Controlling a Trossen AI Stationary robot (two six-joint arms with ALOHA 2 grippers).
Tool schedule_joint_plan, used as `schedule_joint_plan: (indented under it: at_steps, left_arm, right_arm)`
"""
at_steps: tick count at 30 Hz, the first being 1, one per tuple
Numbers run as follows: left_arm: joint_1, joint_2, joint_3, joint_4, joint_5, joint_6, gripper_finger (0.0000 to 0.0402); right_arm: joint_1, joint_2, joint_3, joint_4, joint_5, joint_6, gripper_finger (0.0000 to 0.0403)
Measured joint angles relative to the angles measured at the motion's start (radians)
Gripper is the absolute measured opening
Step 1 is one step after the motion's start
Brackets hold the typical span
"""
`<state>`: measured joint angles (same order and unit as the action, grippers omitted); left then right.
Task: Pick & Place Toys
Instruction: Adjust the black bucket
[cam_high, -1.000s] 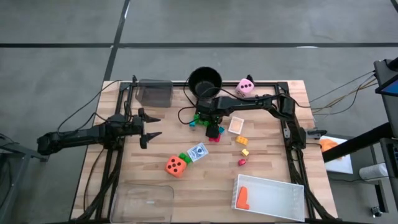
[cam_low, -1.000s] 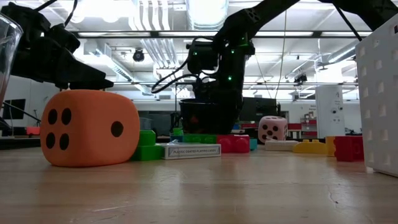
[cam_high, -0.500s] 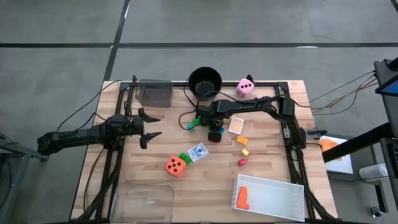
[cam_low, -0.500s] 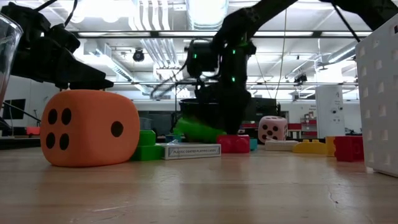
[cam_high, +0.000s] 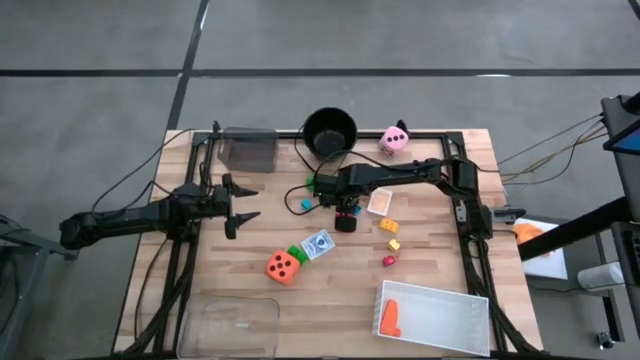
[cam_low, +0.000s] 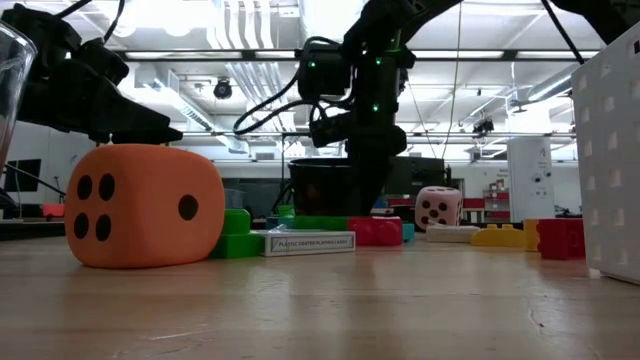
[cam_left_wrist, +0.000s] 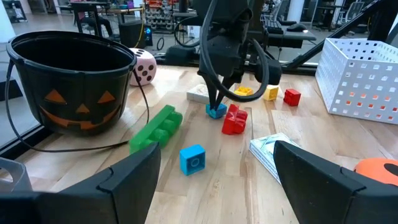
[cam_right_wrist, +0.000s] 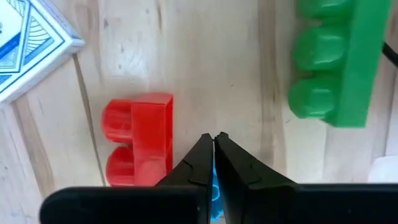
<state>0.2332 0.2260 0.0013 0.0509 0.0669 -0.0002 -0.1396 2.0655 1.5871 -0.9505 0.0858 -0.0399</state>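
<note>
Since a second ago the green brick (cam_left_wrist: 155, 127) got knocked aside toward the bucket (cam_left_wrist: 74, 81), and the right gripper (cam_right_wrist: 214, 142) has snapped shut, tips pressed together over a blue brick (cam_left_wrist: 216, 111) beside the red brick (cam_right_wrist: 138, 146). Nothing looks clamped; the blue brick only peeks out under the tips. Risk: it lifts empty, or the closed tips shove blue into red. Left gripper (cam_high: 240, 205) waits spread, well apart, at the table's left.

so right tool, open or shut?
Shut. In the right wrist view the right tool's fingertips meet above a blue brick, gripping nothing visible, beside the red brick.
</note>
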Motion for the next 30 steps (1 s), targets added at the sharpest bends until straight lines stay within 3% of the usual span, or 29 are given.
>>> schedule_joint_plan:
  at_steps: [6, 18, 30]
  left_arm:
    - [0.000, 0.000, 0.000, 0.000, 0.000, -0.003, 0.0314]
    - [0.000, 0.000, 0.000, -0.004, 0.000, -0.003, 0.0314]
    - [0.000, 0.000, 0.000, -0.005, 0.000, -0.026, 0.0314]
  right_arm:
    - [0.000, -0.008, 0.001, 0.011, 0.038, 0.002, 0.0016]
    - [0.037, -0.021, 0.075, 0.072, 0.466, -0.064, 0.0017]
    - [-0.067, -0.023, 0.233, 0.123, 0.501, -0.229, 0.0017]
